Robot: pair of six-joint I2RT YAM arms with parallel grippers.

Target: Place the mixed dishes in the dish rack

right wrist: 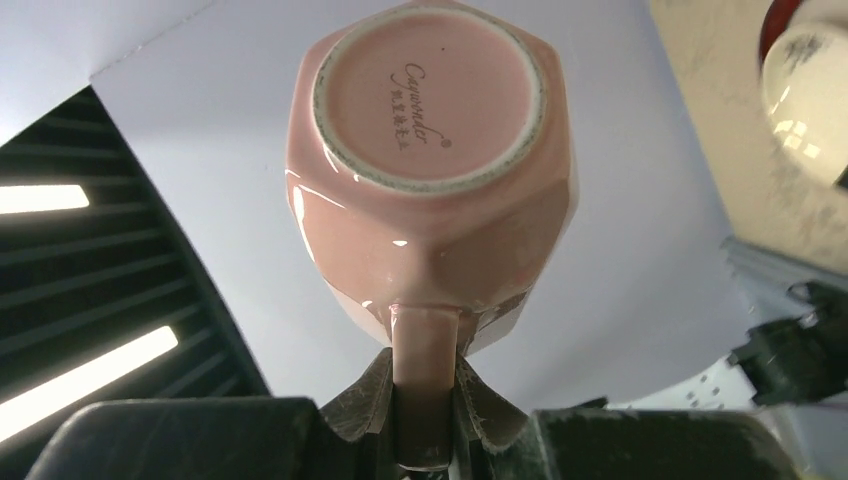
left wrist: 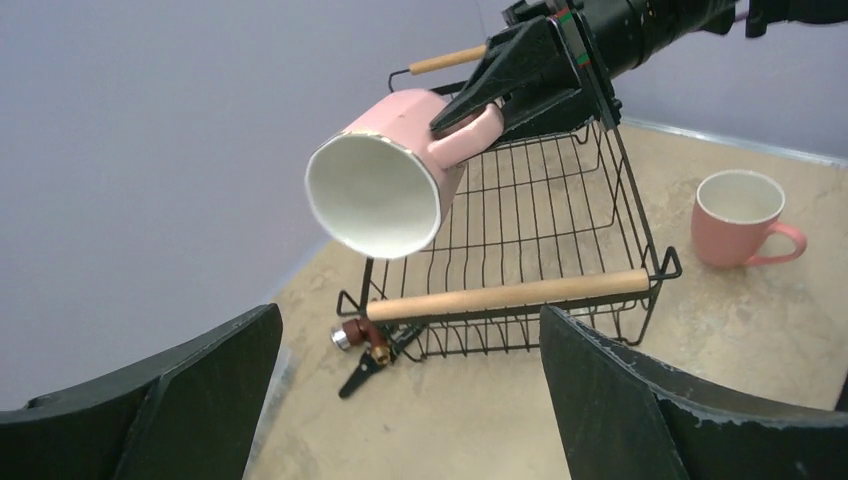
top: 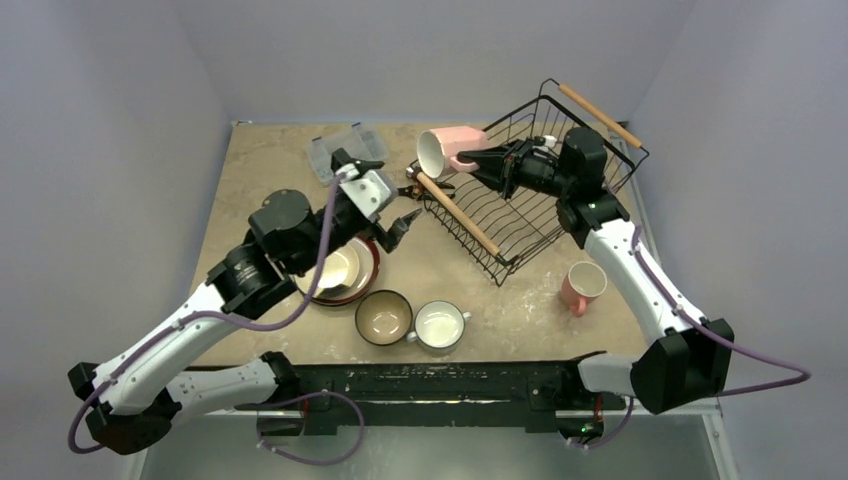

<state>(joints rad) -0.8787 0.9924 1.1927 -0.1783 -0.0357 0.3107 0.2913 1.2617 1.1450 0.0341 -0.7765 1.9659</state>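
While the right gripper [top: 484, 160] is clamped on the handle of one pink mug [top: 443, 150], that mug hangs tilted in the air above the left end of the dish rack [top: 530, 205], mouth facing left. Recommended handling: carry it right over the wire floor, lower until seated, then release. Left gripper [top: 398, 192]: jaws spread wide, empty, beside the stacked plates [top: 345, 275].

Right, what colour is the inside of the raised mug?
The held mug is white inside; the left wrist view shows it best.
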